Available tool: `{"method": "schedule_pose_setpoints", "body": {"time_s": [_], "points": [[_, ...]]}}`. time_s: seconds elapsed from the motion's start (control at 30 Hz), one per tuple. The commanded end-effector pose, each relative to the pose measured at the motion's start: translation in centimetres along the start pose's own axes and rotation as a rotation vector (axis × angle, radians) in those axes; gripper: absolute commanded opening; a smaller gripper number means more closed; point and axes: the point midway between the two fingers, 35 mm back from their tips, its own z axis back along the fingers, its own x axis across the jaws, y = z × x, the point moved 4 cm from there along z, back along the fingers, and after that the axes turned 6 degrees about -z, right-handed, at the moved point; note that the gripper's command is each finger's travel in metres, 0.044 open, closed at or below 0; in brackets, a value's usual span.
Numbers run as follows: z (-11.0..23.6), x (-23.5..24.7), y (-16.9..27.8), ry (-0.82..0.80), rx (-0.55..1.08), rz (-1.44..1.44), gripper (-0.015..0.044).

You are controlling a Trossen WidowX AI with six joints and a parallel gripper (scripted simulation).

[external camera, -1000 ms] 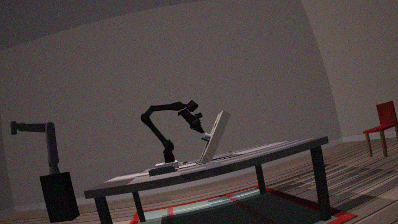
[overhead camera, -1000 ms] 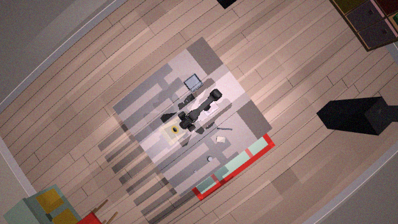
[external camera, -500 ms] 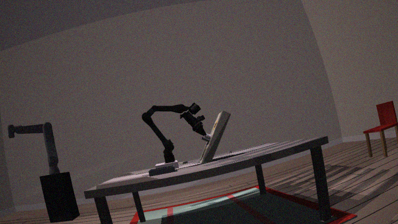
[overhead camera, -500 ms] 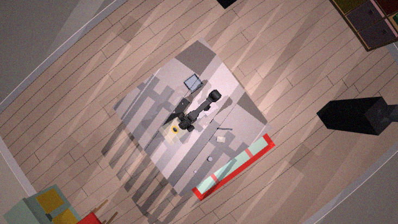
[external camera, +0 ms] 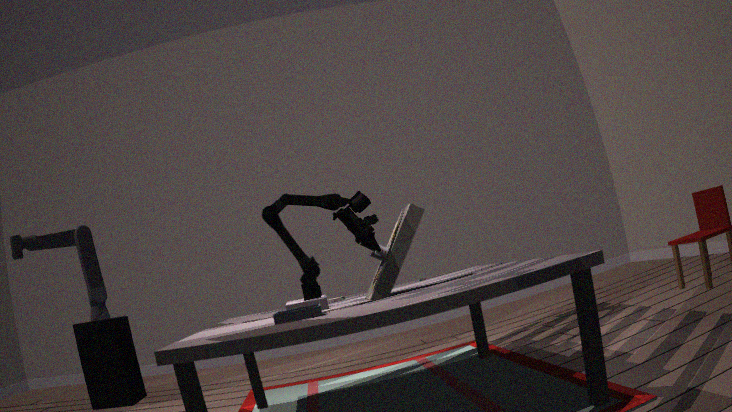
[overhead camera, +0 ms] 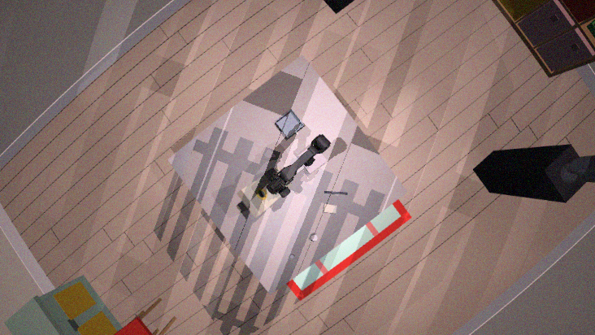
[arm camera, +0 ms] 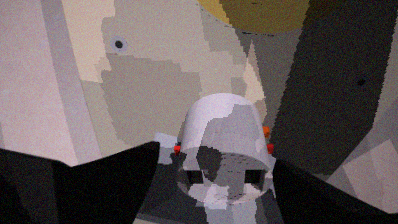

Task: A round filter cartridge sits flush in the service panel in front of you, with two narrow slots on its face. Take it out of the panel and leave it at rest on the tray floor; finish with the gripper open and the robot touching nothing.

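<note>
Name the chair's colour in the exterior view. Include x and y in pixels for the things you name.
Red seat and back, brown legs; the chair (external camera: 710,209) shows best in the exterior view.

Arm (overhead camera: 296,165) (external camera: 291,239) stands before the panel (overhead camera: 258,209) (external camera: 404,248) (arm camera: 150,95), elbow raised, forearm nearly level toward it. Wrist (external camera: 358,201) bent down. Gripper (overhead camera: 272,185) (external camera: 378,249) (arm camera: 217,159) slants down at panel's face, tips near it. Fingers parted, one each side of the wrist view, nothing clamped.

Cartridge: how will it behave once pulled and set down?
The cartridge looks rigid, so probably little give under the gripper. Its curved side may roll if laid down. The smooth-looking surface could slip in a loose grip.
</note>
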Motion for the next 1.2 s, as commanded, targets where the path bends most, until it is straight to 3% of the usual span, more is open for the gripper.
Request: {"method": "schedule_pose_setpoints", "body": {"time_s": [0.0,0.47,0.7,0.97,1.17], "points": [[0.0,0.0,0.0,0.0,-0.001,0.0,0.0278],[0.0,0.0,0.0,0.0,-0.001,0.0,0.0185],[0.4,0.1,-0.8,0.003,-0.002,0.0,0.0001],[1.4,0.2,-2.4,0.008,-0.003,-0.001,0.0],[4.4,0.3,-2.8,0.008,-0.002,-0.001,0.0]]}}
